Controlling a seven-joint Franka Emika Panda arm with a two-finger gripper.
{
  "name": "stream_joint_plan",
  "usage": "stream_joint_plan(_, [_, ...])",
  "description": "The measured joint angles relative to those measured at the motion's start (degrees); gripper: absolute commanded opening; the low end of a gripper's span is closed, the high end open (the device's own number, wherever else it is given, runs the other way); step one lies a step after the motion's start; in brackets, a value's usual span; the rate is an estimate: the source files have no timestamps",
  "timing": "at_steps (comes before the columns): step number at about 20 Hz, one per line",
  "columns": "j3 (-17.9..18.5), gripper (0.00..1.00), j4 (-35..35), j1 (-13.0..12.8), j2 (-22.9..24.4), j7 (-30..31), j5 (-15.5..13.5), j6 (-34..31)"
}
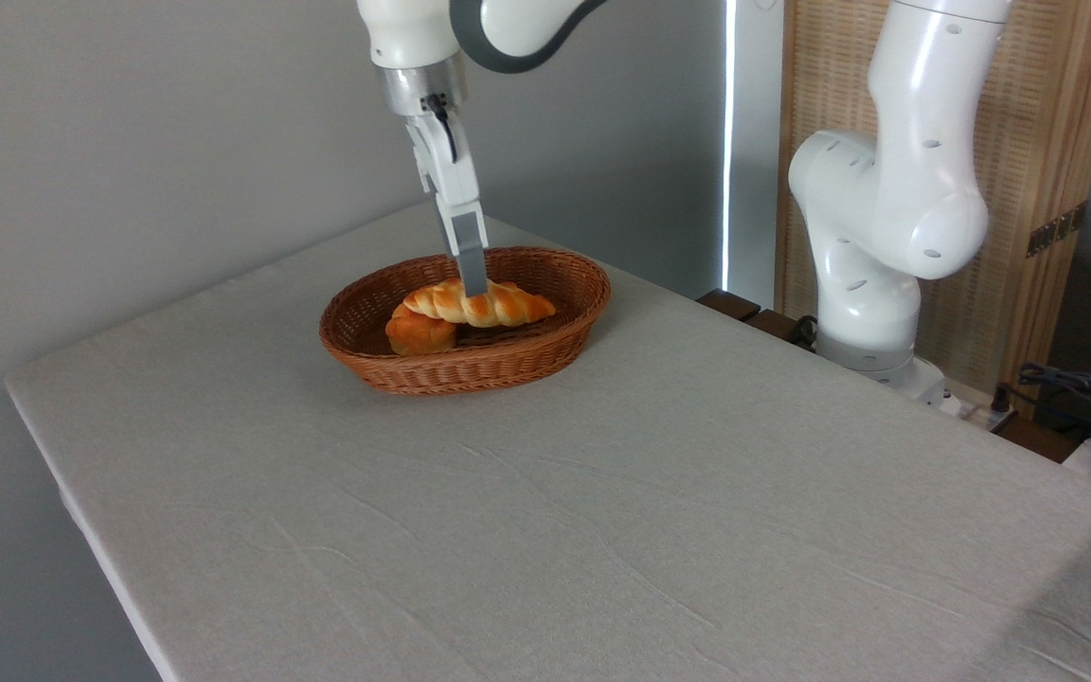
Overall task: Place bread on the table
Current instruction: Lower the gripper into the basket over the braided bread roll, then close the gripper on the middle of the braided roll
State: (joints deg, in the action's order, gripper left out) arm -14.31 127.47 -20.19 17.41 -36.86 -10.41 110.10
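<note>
The bread [498, 305], a long braided golden-orange loaf, lies in the oval wicker basket [545, 355] at the far side of the table [602, 530]. Its left end rests over a small round bun [418, 334]. My gripper [475, 288] comes down from above onto the loaf's middle. One grey finger [472, 260] shows in front of the loaf, and the other is hidden behind it. I cannot tell whether the fingers press on the loaf or whether it is raised off the basket floor.
The arm's white base [872, 284] stands off the table's right far edge, with cables [1076, 388] beside it. A grey wall runs behind the table. The cloth in front of and beside the basket lies flat with faint wrinkles.
</note>
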Motion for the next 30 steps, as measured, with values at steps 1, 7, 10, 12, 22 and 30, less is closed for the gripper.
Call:
stream_joint_plan(1, [0.0,1.00,0.6,-0.2,0.4,0.0,0.0,0.5])
stream_joint_plan(7, [-0.4,1.00,4.7,-2.2,1.4,0.0,0.0,5.0])
stream_joint_plan(10, [-1.3,1.00,6.7,-2.5,1.4,0.0,0.0,7.6])
stream_joint_plan(12, [-1.5,0.89,8.0,-2.6,1.3,0.0,0.0,9.9])
stream_joint_plan(22, [-1.6,0.53,9.2,-2.5,1.2,0.0,0.0,12.0])
stream_joint_plan(30, [-1.5,0.50,9.2,-2.5,1.2,0.0,0.0,12.0])
